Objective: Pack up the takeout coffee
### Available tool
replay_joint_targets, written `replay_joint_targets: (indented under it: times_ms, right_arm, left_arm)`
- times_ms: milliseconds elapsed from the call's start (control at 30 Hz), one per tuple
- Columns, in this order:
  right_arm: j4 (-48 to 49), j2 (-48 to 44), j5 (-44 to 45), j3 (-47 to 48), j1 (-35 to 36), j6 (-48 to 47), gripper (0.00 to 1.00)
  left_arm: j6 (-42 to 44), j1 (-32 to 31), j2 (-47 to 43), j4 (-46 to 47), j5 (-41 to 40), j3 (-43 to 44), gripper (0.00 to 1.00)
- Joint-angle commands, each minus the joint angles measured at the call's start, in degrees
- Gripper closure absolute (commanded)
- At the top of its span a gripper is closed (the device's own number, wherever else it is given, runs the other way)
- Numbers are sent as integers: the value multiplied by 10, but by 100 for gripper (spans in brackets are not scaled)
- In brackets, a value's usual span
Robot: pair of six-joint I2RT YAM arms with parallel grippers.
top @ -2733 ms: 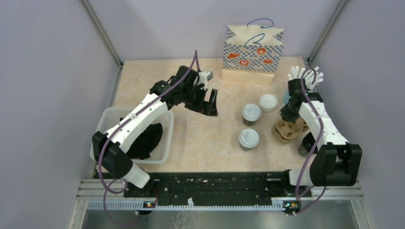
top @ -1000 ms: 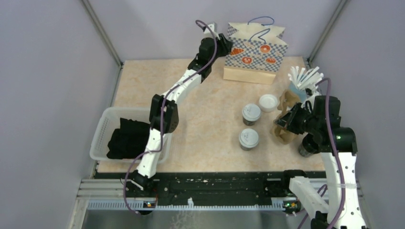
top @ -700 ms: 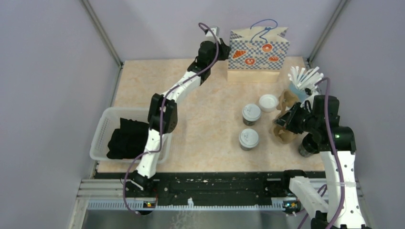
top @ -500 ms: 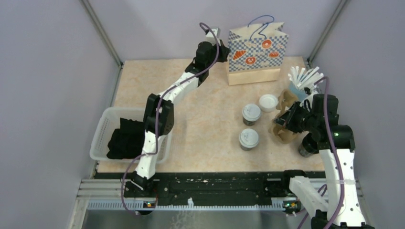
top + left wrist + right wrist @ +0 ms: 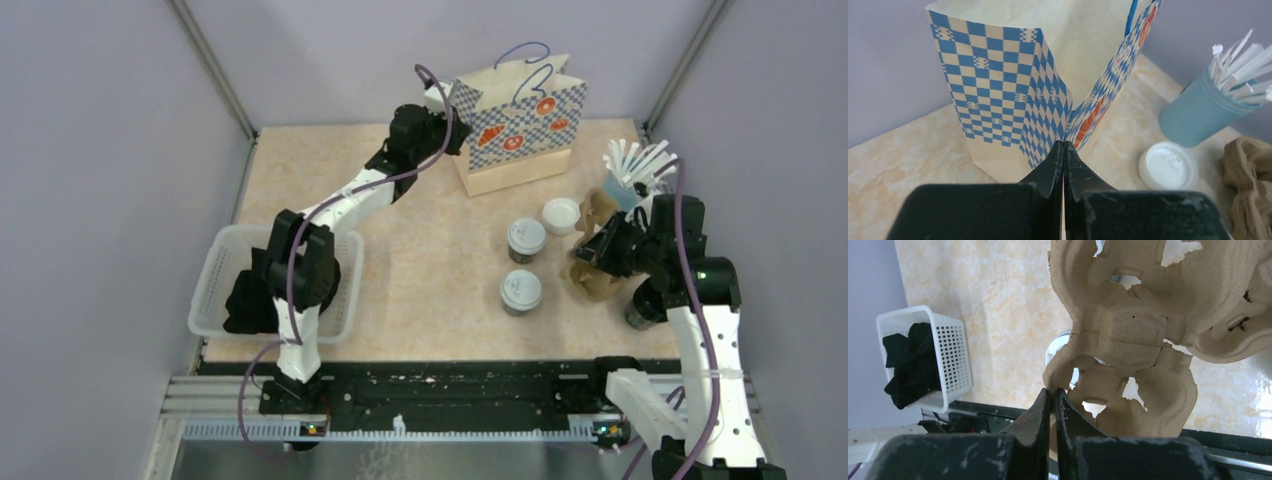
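Left tool [image 5: 1063, 146] pinched shut on paper bag [image 5: 998, 90] fold, right tool [image 5: 1053, 391] likewise on pulp carrier [image 5: 1120, 335]; staging step, seemingly; next: seat coffee cups [image 5: 521, 290] in carrier

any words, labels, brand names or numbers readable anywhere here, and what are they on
No text can be read in any view.
Blue-and-cream checkered paper bag: only checks and orange pictures, no words visible.
Far dark grey takeaway cup and near dark grey takeaway cup: faint marks on the pale lids, too small to read.
Loose white round lid: no readable print.
Brown pulp cup carrier: no print.
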Motion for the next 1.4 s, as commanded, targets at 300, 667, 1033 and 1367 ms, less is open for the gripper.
replay_joint_targets:
  times_ms: [300,667,1033,1367]
  right_arm:
    - [12,18,-43,25,-2,-22,100]
    - [76,61,-109,54,1,-39,100]
    - [206,137,-137,140,4,-12,100]
    - [521,147,-200,133,46,-29,100]
  left_arm:
    - [40,-12,-371,-64,-54,-318,100]
    - [-89,-95,-666,-334,-120,-467,98]
    - [-375,-95,-628,-645,-156,-273,3]
    - [-401,-94,-417,-768,-216,-110,8]
